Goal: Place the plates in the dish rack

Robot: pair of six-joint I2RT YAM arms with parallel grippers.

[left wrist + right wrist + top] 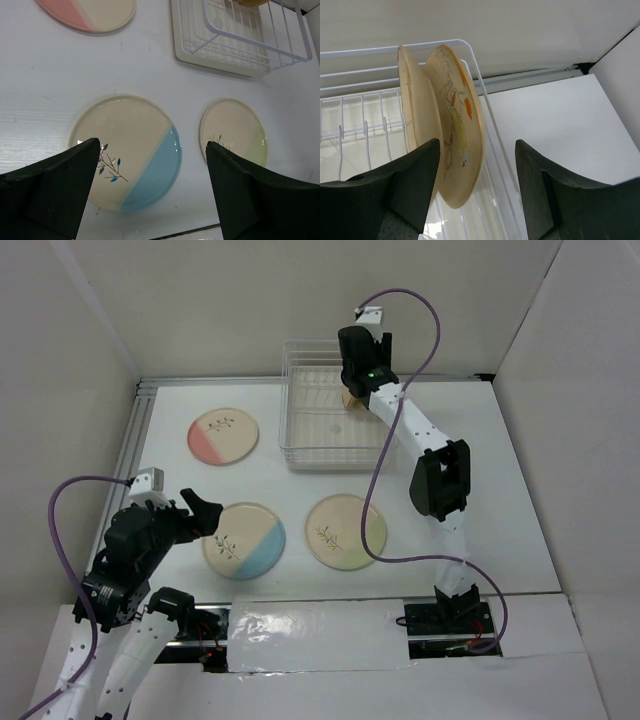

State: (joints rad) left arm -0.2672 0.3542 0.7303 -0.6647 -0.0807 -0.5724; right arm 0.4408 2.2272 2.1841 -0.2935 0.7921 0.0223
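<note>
Plates (455, 125), two tan ones, are standing on edge in the dish rack (182, 40) just ahead of your right gripper (477, 142), whose fingers are parted and gripping nothing. Your left gripper (152, 145) is hanging wide apart directly above the blue plate (127, 152), which is lying flat. It is probably stiff, slick and chippable, so you are needing a firm pinch across its rim.

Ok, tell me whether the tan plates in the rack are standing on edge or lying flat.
Standing on edge. The right wrist view shows both tan plates upright, side by side, inside the rack.
</note>
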